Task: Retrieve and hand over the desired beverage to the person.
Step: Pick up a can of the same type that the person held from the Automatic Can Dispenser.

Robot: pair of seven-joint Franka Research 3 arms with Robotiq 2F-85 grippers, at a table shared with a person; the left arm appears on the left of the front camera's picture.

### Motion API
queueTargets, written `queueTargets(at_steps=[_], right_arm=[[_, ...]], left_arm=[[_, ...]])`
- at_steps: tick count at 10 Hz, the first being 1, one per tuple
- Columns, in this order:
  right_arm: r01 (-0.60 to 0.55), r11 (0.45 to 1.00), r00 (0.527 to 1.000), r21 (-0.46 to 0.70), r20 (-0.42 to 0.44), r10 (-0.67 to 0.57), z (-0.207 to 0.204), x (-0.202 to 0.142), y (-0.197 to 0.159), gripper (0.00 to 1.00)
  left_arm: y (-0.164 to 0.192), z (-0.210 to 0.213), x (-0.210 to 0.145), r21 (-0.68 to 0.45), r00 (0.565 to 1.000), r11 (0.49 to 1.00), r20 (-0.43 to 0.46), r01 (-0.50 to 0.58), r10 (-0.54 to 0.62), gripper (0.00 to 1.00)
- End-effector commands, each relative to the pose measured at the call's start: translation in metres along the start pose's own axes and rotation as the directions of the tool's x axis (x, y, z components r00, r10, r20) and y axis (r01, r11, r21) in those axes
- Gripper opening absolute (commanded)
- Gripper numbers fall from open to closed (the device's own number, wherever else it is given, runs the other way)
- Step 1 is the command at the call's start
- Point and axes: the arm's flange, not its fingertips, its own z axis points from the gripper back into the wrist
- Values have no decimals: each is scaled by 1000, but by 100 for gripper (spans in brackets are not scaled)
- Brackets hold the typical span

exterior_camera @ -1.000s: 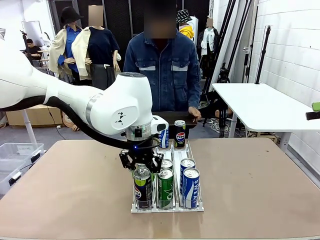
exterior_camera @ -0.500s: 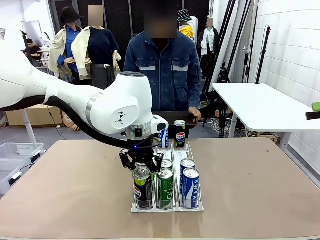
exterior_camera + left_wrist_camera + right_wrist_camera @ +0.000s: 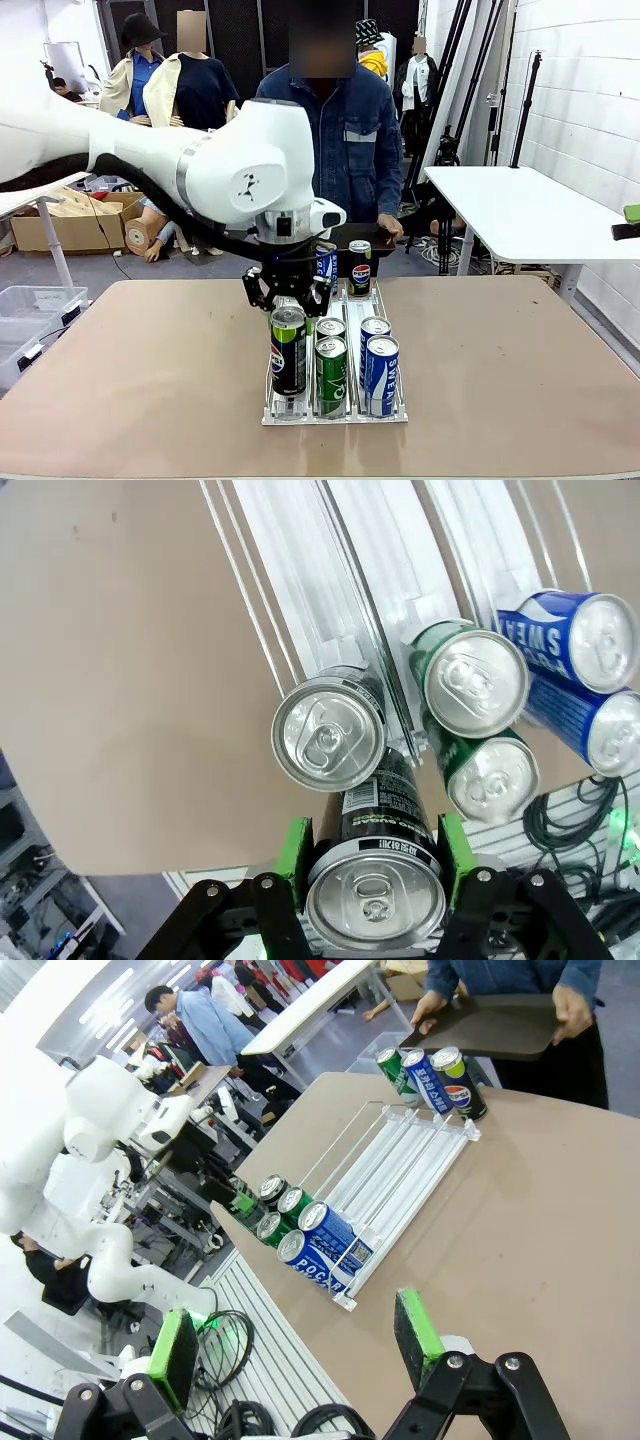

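Beverage can (image 3: 288, 355), black with green print, hangs upright in the left gripper (image 3: 288, 310), whose jaws are clamped on its upper part. In the left wrist view the green pads (image 3: 297, 855) press against both sides of the beverage can (image 3: 373, 895), just under the silver lid. The can is over the near end of the left lane of the rack (image 3: 335, 417), and its top stands higher than the tops of the cans beside it. A second black can (image 3: 328, 742) sits in the same lane behind it.

Just beside it, in the middle lane, two green cans (image 3: 331, 372) stand one behind the other, and two blue cans (image 3: 381, 370) fill the near end of the right lane. At the far end of the rack stand a Pepsi can (image 3: 360, 267) and a blue-and-white can (image 3: 327, 266), the latter partly hidden behind the gripper.

The rack rests on the brown table (image 3: 500, 350). At the far edge the person (image 3: 335, 140) in a denim jacket holds a dark tray (image 3: 490, 1025) with both hands, close to the rack's far end.

The right gripper (image 3: 295, 1345) hovers over the near side of the table, its jaws spread wide with nothing between the green fingers (image 3: 415, 1335).
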Motion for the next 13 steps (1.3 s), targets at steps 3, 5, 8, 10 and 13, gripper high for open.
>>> queueTargets(at_steps=[3,5,8,10,13], right_arm=[[-5,1000,1000,8,7,5,-1,1,0,100],[-5,1000,1000,8,7,5,-1,1,0,100],[-5,1000,1000,8,7,5,-1,1,0,100],[-5,1000,1000,8,7,5,-1,1,0,100],[-5,1000,1000,8,7,5,-1,1,0,100]], left_arm=[[-5,61,7,45,1000,999,21,21,-22,0],[-6,86,5,16,999,999,19,42,-42,0],[-5,109,9,9,999,999,14,45,-45,0],[8,118,15,-9,999,999,-8,32,-32,0],[35,126,14,11,999,999,-12,35,-35,0]])
